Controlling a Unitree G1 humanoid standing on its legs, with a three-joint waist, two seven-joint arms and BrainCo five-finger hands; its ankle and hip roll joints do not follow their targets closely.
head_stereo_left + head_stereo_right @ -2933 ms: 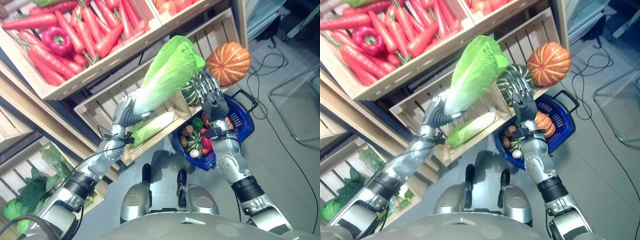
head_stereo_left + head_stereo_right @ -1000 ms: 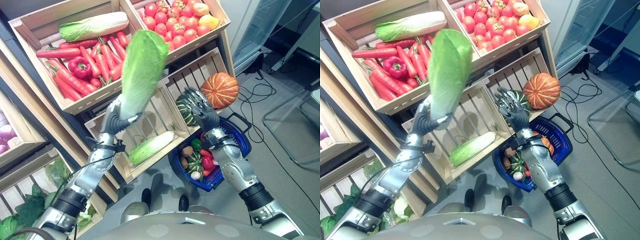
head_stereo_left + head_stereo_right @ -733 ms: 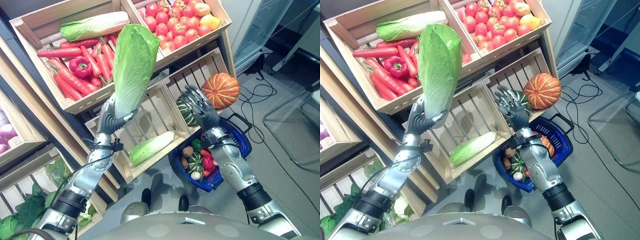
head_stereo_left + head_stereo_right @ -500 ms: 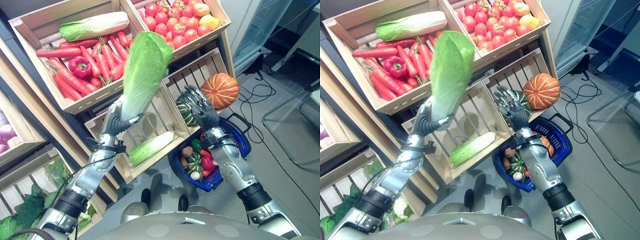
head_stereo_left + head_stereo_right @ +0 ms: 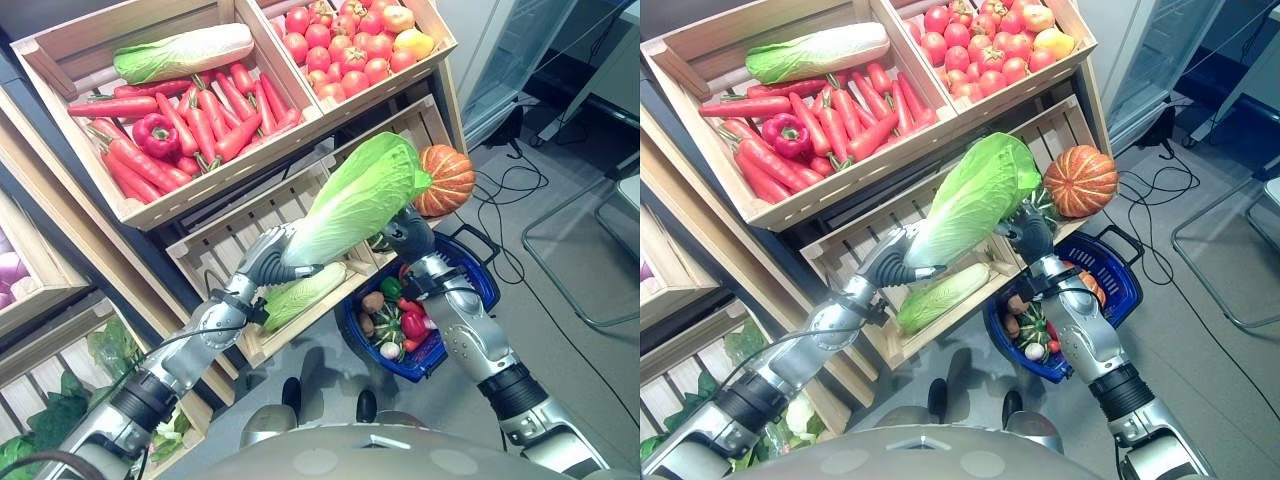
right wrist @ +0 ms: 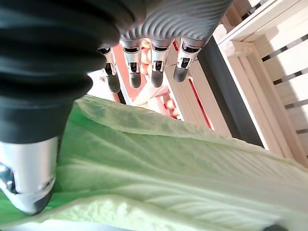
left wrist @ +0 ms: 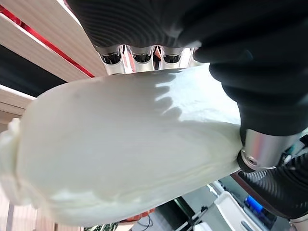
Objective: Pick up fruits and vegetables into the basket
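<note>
Left robot hand (image 5: 892,262) clenched round the pale base of a napa cabbage (image 5: 970,198), thumb and fingers wrapped about the white stalk end as shown in the left wrist view (image 7: 120,159). Held aloft and tilted, green leafy top pointing up and toward the robot's right, in front of the lower wooden crate (image 5: 870,250). Right robot hand (image 5: 1028,235) raised just beside the leafy end, fingers (image 6: 156,72) straight and relaxed behind the green leaf, grasping nothing; contact with the leaf hard to tell.

Below the right forearm, on the floor, a blue basket (image 5: 1118,268) already holding mixed produce (image 5: 1032,325): small squash, something red, a green piece, a pale round one. Second napa cabbage (image 5: 940,295) lying in the lower crate, under the held one. Orange pumpkin (image 5: 1080,180) in the neighbouring crate (image 5: 1065,125), with a dark green striped squash (image 5: 1044,208) partly hidden behind the right robot hand.

Upper shelf: crate of carrots (image 5: 830,110) with a red bell pepper (image 5: 786,135) and a third napa cabbage (image 5: 815,52) along its back; next to it a crate of tomatoes (image 5: 985,45). Leafy greens (image 5: 45,425) in a low crate at the robot's left.
</note>
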